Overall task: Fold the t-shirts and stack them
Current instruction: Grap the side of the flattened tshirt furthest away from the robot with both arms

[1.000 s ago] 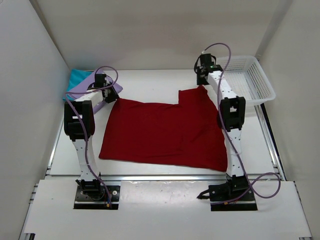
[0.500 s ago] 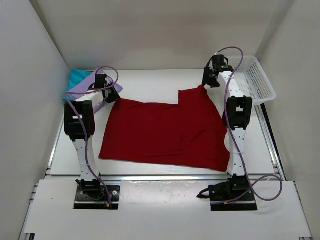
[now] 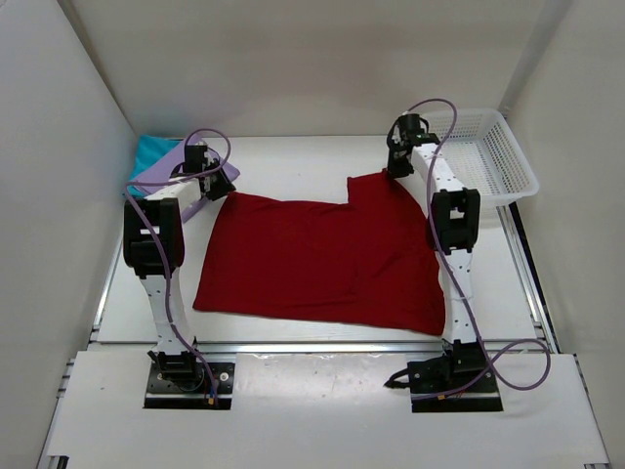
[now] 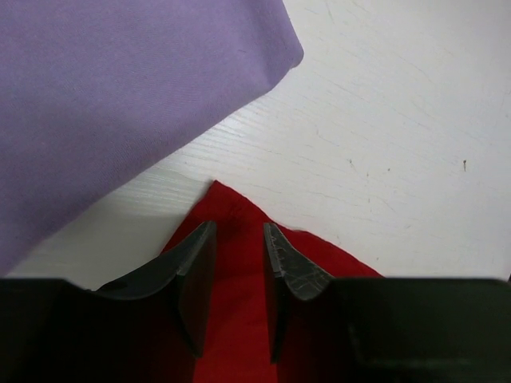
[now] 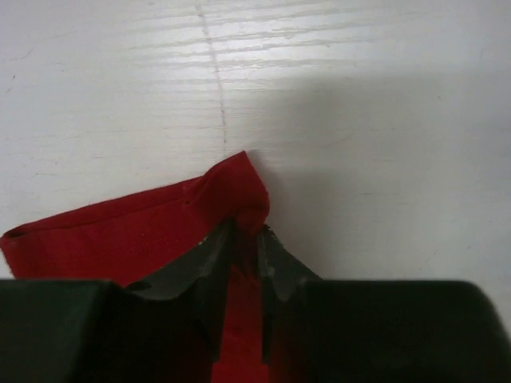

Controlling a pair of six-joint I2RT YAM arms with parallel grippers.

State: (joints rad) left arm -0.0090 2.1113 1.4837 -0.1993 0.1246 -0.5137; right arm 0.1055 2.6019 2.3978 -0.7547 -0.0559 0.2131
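**Dark red cloth spread flat, 2 grippers at its far corners**

The dark red t-shirt [image 3: 322, 259] lies opened out across the middle of the white table [image 3: 293, 161], between the 2 arms. Its far edge steps up into a raised corner on the right.

The right gripper [image 5: 246, 231] is at that raised far-right corner. Its fingers are drawn almost together, and a puckered fold of the red cloth is pinched between their tips.

The left gripper [image 4: 237, 231] sits at the shirt's far-left corner. Its fingers [image 4: 196, 271] stand a little apart, with red cloth filling the gap between them. From the wrist view I cannot tell whether they actually pinch the cloth or only straddle it.

Just beyond that corner lies the lavender t-shirt [image 4: 120, 96], close to the red one but apart from it. The teal t-shirt [image 3: 151, 151] is under it at the table's far-left corner, showing past its far edge. A white mesh basket [image 3: 508, 161] stands at the far right.
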